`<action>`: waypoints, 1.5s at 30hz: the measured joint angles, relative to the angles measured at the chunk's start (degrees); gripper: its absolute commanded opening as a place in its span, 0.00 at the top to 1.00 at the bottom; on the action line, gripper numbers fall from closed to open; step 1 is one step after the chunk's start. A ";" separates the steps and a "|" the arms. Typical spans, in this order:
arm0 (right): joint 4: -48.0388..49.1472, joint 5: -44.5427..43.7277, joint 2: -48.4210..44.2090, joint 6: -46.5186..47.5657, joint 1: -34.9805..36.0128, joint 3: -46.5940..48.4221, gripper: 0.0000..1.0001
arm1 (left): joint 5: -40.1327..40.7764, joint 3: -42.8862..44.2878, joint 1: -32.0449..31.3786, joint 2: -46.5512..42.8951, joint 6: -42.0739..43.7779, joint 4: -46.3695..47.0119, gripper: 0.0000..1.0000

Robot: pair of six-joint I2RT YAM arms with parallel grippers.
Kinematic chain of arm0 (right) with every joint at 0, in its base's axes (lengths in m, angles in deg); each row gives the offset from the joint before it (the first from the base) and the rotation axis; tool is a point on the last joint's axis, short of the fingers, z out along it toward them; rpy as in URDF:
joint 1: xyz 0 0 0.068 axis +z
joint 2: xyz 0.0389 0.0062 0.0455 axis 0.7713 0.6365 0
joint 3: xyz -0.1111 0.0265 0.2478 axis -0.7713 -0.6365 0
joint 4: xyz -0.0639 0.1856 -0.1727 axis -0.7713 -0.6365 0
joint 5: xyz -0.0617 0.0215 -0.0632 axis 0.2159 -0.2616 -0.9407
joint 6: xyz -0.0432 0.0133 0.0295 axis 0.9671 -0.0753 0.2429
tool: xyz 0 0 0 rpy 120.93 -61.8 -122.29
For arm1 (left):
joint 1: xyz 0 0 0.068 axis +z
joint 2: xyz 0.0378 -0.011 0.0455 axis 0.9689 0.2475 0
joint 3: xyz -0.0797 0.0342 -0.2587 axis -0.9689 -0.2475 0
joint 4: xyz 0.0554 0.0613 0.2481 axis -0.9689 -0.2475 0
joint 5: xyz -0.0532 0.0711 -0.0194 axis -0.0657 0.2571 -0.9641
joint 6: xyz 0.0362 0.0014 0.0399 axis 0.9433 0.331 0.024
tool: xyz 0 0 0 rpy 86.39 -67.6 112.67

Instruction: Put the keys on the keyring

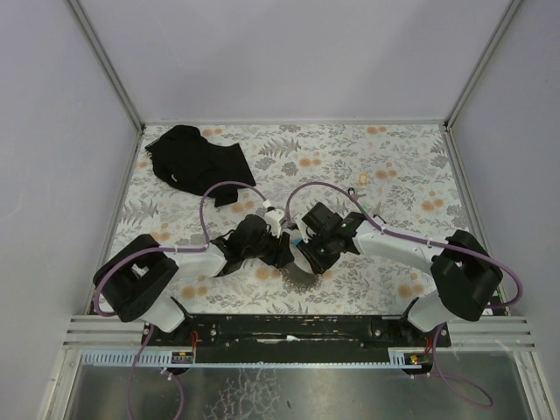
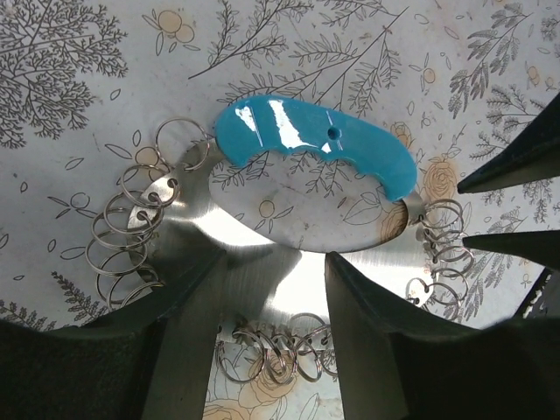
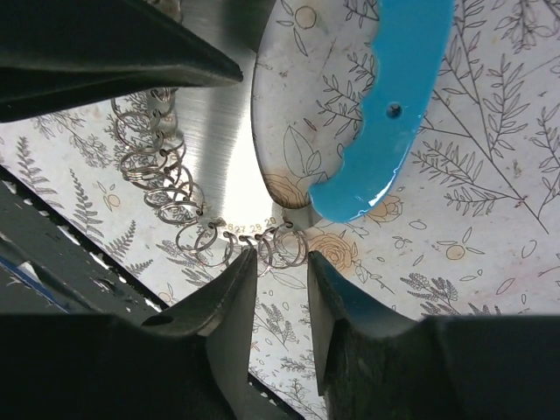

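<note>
**Top view.** Floral-printed table (image 1: 394, 157) boxed in by pale grey walls; black cloth (image 1: 192, 162) bunched at far left. Left gripper (image 1: 282, 257) and right gripper (image 1: 308, 259) tip to tip at near centre, directly over the keyring (image 1: 302, 274), seen here as a grey crescent plate with rings and a patch of blue between the grippers. Keys not made out; tiny green fleck (image 1: 377, 209) just beyond the right arm, too small to name.

**Left wrist view.** Keyring flat on the table just beyond the tips. Light-blue band (image 2: 315, 140) with long axis left to right across the view; crescent metal plate (image 2: 262, 262) on the near side of the band; small split rings (image 2: 131, 219) strung along the plate's rim. Left jaws about half open, straddling the plate's edge, nothing pinched between. Right gripper's fingers (image 2: 516, 162) visible at the right edge, beside the band's right end.

**Right wrist view.** Band lying lengthwise away from the tips, rounded end nearest; ring row (image 3: 166, 188) curving down to the fingertips. Right jaws set at a narrow gap right against the last rings; grip on a ring not determinable. Left gripper's finger (image 3: 114, 61) across the top left. Right arm judged the nearer to the rings, the likely threading point for a key. No key in either wrist view, hence bearing of any key from either gripper unknown.
</note>
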 measured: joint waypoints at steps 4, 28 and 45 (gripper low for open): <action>-1.42 -0.63 2.10 1.40 1.07 1.03 0.66 | 0.00 0.00 0.26 0.28 -0.70 -0.15 0.53; -1.44 -1.70 5.62 3.10 2.05 2.75 0.65 | 0.48 -2.64 2.34 -1.53 -3.48 0.52 0.55; 0.24 -1.38 5.60 4.42 2.05 2.71 0.64 | 1.01 -7.39 6.93 -8.92 -6.51 1.03 0.49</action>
